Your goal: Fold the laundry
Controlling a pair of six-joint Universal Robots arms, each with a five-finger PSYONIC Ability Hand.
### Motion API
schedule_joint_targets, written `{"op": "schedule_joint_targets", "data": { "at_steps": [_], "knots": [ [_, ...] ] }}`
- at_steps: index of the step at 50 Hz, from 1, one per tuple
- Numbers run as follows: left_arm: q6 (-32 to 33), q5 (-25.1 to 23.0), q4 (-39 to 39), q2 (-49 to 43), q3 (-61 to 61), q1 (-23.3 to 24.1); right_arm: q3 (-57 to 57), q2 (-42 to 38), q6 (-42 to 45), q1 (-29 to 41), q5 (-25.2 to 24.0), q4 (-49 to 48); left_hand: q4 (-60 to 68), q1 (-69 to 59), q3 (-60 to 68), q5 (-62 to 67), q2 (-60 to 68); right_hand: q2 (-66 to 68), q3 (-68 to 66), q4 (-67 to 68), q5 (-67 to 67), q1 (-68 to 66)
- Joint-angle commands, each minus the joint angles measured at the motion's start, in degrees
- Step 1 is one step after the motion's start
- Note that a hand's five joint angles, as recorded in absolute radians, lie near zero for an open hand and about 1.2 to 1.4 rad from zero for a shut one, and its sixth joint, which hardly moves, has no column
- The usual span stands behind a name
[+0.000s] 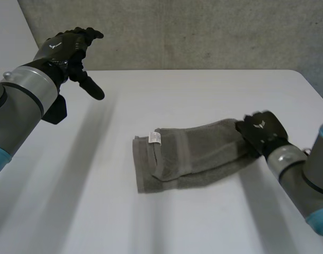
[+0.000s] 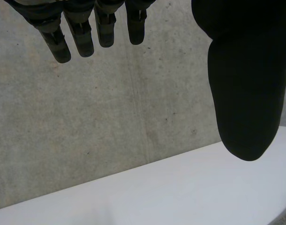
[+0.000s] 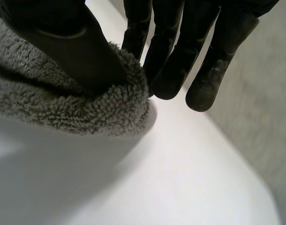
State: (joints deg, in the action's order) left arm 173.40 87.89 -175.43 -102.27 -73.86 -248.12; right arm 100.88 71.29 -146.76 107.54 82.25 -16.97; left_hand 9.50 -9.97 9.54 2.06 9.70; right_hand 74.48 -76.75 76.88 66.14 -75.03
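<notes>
The towel point(image 1: 188, 153), part-folded mid-table point(image 1: 204, 84), is clamped at its 3 o'clock end in the right hand point(image 1: 262, 132) (likely so that end can be carried over); the left hand point(image 1: 71, 50) is held spread and empty at 10 o'clock, clear of the fold.

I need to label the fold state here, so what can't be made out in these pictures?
1. Head view: the right hand covers one end of the grey towel, hiding its corners.
2. Head view: the print on the towel's white tag is too small to read.
3. Right wrist view: the thumb hides the cloth beneath it; the edge cuts the towel off.
4. Left wrist view: the thumb of the left hand blocks part of the white table.
</notes>
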Motion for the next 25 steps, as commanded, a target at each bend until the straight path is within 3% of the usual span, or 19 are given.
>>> {"op": "schedule_joint_targets", "data": {
  "at_steps": [1, 3, 9, 15, 16, 17, 18, 19, 21, 25],
  "knots": [
    [0.0, 0.0, 0.0, 0.1, 0.2, -0.2, -10.3, -1.7, 2.2, 14.8, 1.9, 1.1, 0.5, -0.1, 0.5, -2.0, 0.3, 5.5, -3.2, 3.1, 3.9, -5.0],
    [0.0, 0.0, 0.0, 0.1, 0.2, -0.2, -15.3, -5.8, 4.4, 21.7, 1.1, 2.4, 0.5, -0.1, 0.5, -2.0, 0.3, 5.5, -3.2, 3.1, 3.9, -5.0],
    [0.0, 0.0, 0.0, 0.1, 0.3, -0.3, -22.6, -15.6, 9.9, 32.8, 1.2, 5.4, 0.5, -0.1, 0.5, -2.0, 0.3, 5.5, -3.2, 3.1, 3.9, -5.0],
    [0.0, 0.0, 0.0, 0.1, 0.2, -0.1, -25.5, -20.8, 9.8, 35.6, 2.3, 7.9, 0.5, -0.1, 0.5, -2.0, 0.3, 5.5, -3.2, 3.1, 3.9, -5.0],
    [0.0, 0.0, 0.0, 0.1, 0.1, -0.1, -25.8, -20.9, 9.0, 35.6, 3.3, 8.3, 0.5, -0.1, 0.5, -2.0, 0.3, -12.7, 15.0, -15.1, -14.4, 13.3],
    [0.0, 0.0, 0.0, 0.1, 0.1, 0.1, -25.8, -20.9, 9.0, 35.6, 3.4, 8.3, 0.5, -0.1, 0.5, -2.0, 0.3, -12.9, 15.2, -15.3, -14.6, 13.5],
    [0.0, 0.0, 0.0, 0.1, 0.1, 0.1, -25.6, -19.9, 7.3, 35.5, 5.3, 8.0, 0.5, -0.1, 0.5, -2.0, 0.3, -44.6, 46.8, -47.0, -46.2, 45.1],
    [0.0, 0.0, 0.0, 0.1, 0.0, 0.3, -25.6, -19.9, 7.3, 35.5, 5.3, 8.0, 0.5, -0.1, 0.5, -2.0, 0.3, -44.9, 47.2, -47.3, -46.5, 45.4],
    [-0.1, 0.0, 0.0, -0.2, -0.1, 0.3, -25.3, -15.2, 0.1, 35.2, 8.8, 7.9, 0.5, -0.1, 0.5, -2.0, 0.3, -63.2, 65.4, -65.6, -64.8, 63.7],
    [-0.1, 0.0, 0.0, -1.2, -0.4, 0.4, -24.6, -10.7, -8.4, 33.4, 9.2, 7.9, 0.5, -0.1, 0.5, -2.0, 0.3, -64.5, 66.8, -66.9, -66.1, 65.0]
  ]
}}
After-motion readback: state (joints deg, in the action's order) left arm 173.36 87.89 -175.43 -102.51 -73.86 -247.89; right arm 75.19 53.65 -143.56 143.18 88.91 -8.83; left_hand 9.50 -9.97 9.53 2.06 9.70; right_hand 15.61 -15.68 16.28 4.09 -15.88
